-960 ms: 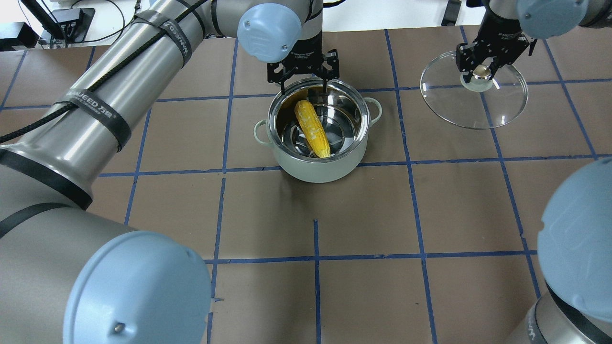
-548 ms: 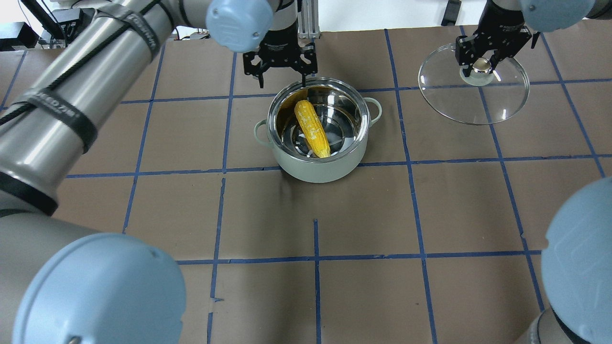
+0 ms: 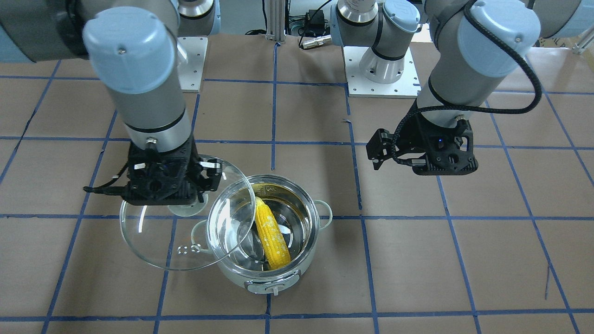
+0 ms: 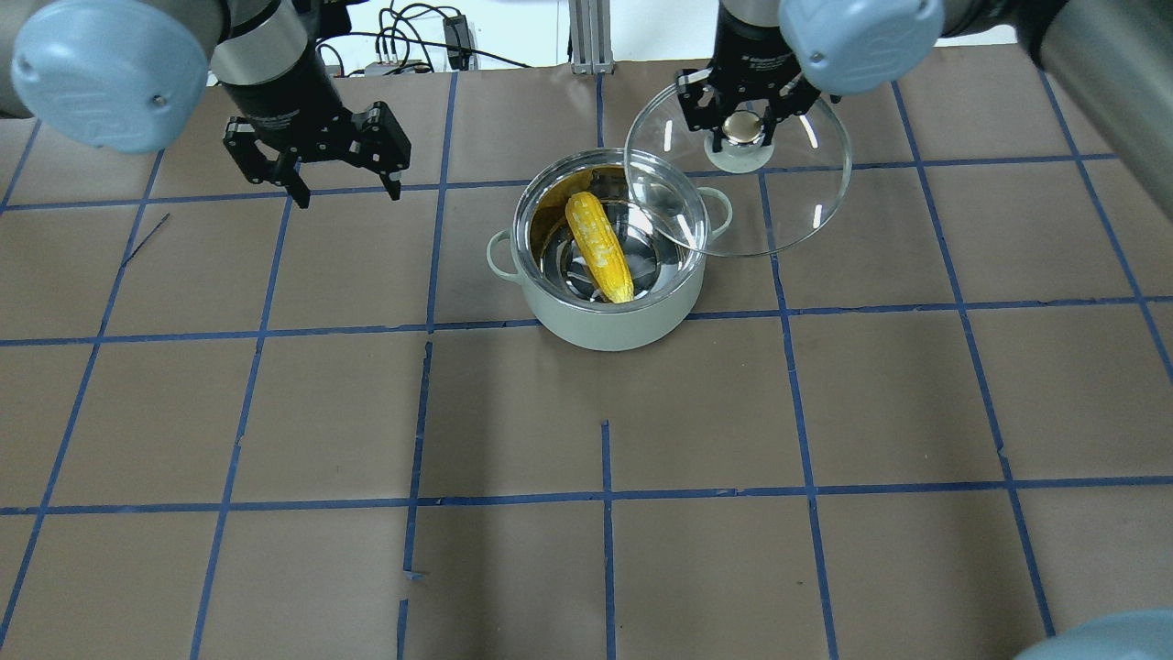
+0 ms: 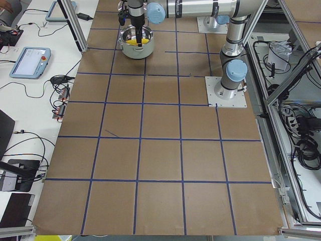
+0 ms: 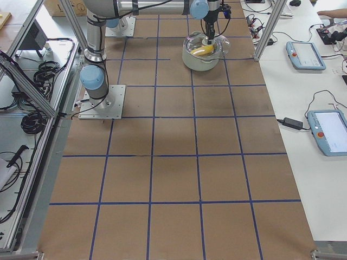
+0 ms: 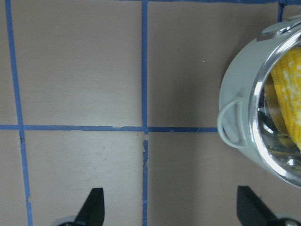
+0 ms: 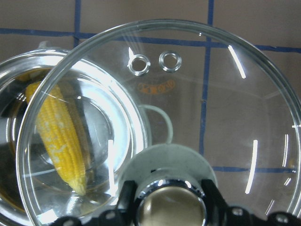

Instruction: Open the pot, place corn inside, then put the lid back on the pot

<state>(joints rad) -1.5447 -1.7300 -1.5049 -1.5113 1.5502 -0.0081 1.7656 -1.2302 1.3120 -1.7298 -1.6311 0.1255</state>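
Orange print [image 8: 156, 86] by lid [image 8: 244, 117] holes [image 8: 170, 60] — unreadable; corn [image 8: 59, 136] in pot [image 4: 605, 325].

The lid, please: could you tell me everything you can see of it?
The lid is a round dome of clear glass with a pale centre disc, a shiny knob and two small holes near its rim. The right pincer grips the knob, holding it off the table, overlapping one side of the open pot. Contact with the pot's rim is unclear.
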